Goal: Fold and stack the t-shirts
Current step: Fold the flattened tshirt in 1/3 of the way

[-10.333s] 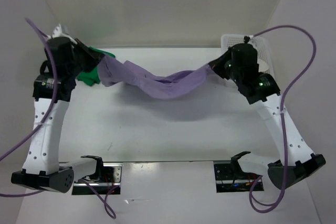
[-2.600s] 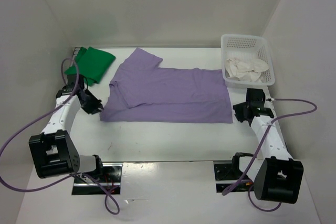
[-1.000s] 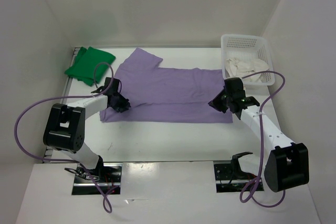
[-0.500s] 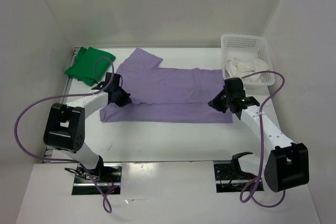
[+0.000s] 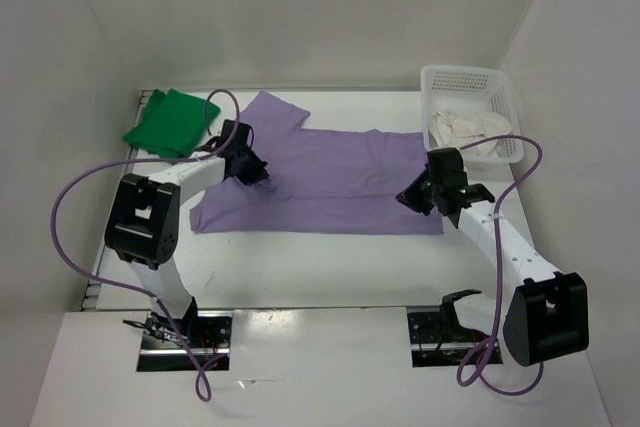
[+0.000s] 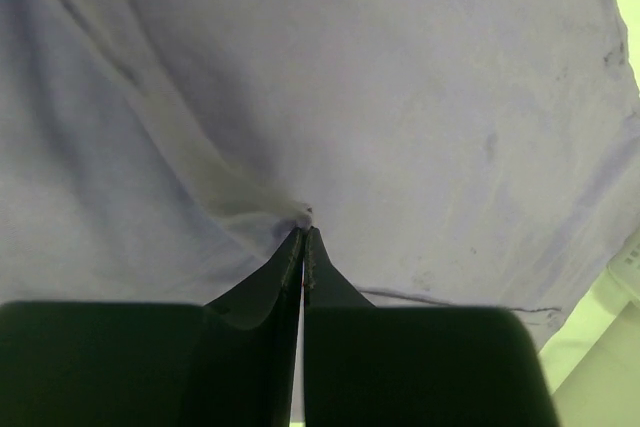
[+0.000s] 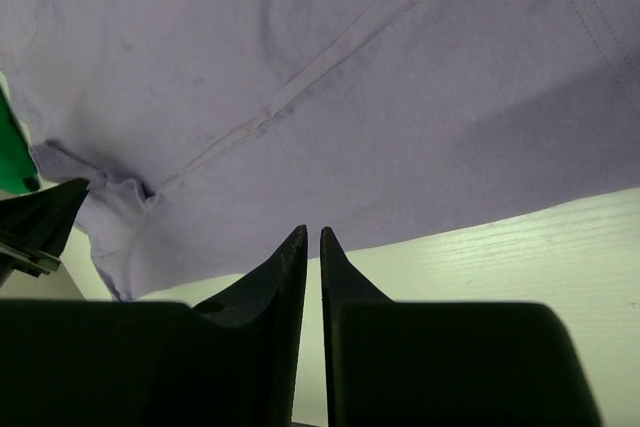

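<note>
The lavender shirt (image 5: pixel 330 172) lies spread across the middle of the table, its near edge folded over. It fills the left wrist view (image 6: pixel 400 97) and the right wrist view (image 7: pixel 350 77). My left gripper (image 5: pixel 252 169) sits over the shirt's left part, shut on a puckered pinch of its cloth (image 6: pixel 303 232). My right gripper (image 5: pixel 412 197) is at the shirt's near right edge. Its jaws (image 7: pixel 312 232) are nearly together with no cloth showing between them. The green shirt (image 5: pixel 172 124) lies folded at the far left. The cream shirt (image 5: pixel 465 130) is crumpled in the basket.
The white lattice basket (image 5: pixel 470 72) stands at the far right corner, close to the shirt's right edge. White walls close in the table on three sides. Purple cables loop beside both arms. Bare table (image 5: pixel 320 267) shows in front of the shirt.
My left gripper has moved away and to the right, drawing the shirt's left cloth over the body. The right arm has come down.
</note>
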`<state>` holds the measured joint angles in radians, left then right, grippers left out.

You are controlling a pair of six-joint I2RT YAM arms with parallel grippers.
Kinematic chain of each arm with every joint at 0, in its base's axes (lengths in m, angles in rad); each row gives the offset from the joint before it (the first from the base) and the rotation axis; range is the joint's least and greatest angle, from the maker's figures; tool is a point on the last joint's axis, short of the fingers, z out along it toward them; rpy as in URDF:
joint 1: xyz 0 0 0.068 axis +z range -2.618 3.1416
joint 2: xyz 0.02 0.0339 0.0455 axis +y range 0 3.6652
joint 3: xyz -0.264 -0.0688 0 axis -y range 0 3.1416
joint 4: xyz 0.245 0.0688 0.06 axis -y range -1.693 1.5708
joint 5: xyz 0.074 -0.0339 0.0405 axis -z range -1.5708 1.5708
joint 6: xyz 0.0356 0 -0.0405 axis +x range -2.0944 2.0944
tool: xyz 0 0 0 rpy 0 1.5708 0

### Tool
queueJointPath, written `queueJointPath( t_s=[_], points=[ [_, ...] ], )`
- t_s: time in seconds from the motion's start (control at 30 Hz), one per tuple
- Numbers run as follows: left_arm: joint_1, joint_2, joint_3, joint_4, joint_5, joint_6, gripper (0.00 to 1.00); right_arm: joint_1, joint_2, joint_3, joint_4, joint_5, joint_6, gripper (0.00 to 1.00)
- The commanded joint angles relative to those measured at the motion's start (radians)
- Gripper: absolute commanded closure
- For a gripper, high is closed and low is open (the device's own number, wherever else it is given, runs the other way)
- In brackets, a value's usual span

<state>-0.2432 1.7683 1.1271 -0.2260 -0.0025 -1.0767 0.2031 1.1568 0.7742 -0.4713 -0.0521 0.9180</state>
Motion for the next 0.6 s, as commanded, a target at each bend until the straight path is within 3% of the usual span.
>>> queueJointPath(
  t_s=[0.0, 0.13, 0.3, 0.33, 0.43, 0.47, 0.57],
  points=[
    [-0.022, 0.035, 0.065, 0.004, -0.008, 0.032, 0.99, 0.010, -0.006, 0.033, 0.025, 0.006, -0.015, 0.85],
    [-0.033, 0.075, 0.105, 0.004, -0.008, 0.043, 0.99, 0.010, -0.006, 0.033, 0.025, 0.006, -0.015, 0.85],
    [-0.051, 0.108, 0.138, 0.004, -0.008, 0.064, 0.87, 0.010, -0.006, 0.033, 0.025, 0.015, -0.015, 0.84],
    [-0.051, 0.117, 0.138, -0.006, 0.001, 0.064, 0.72, 0.010, -0.006, 0.033, 0.025, 0.015, -0.015, 0.84],
    [-0.051, 0.094, 0.148, -0.006, -0.008, 0.104, 0.46, 0.010, 0.003, 0.033, 0.025, 0.015, -0.015, 0.80],
    [-0.051, 0.079, 0.148, -0.006, -0.036, 0.116, 0.32, 0.019, 0.003, 0.033, 0.025, 0.015, -0.015, 0.80],
    [-0.051, 0.010, 0.171, -0.033, -0.065, 0.173, 0.15, 0.044, 0.035, 0.033, 0.036, 0.015, -0.004, 0.80]
  ],
)
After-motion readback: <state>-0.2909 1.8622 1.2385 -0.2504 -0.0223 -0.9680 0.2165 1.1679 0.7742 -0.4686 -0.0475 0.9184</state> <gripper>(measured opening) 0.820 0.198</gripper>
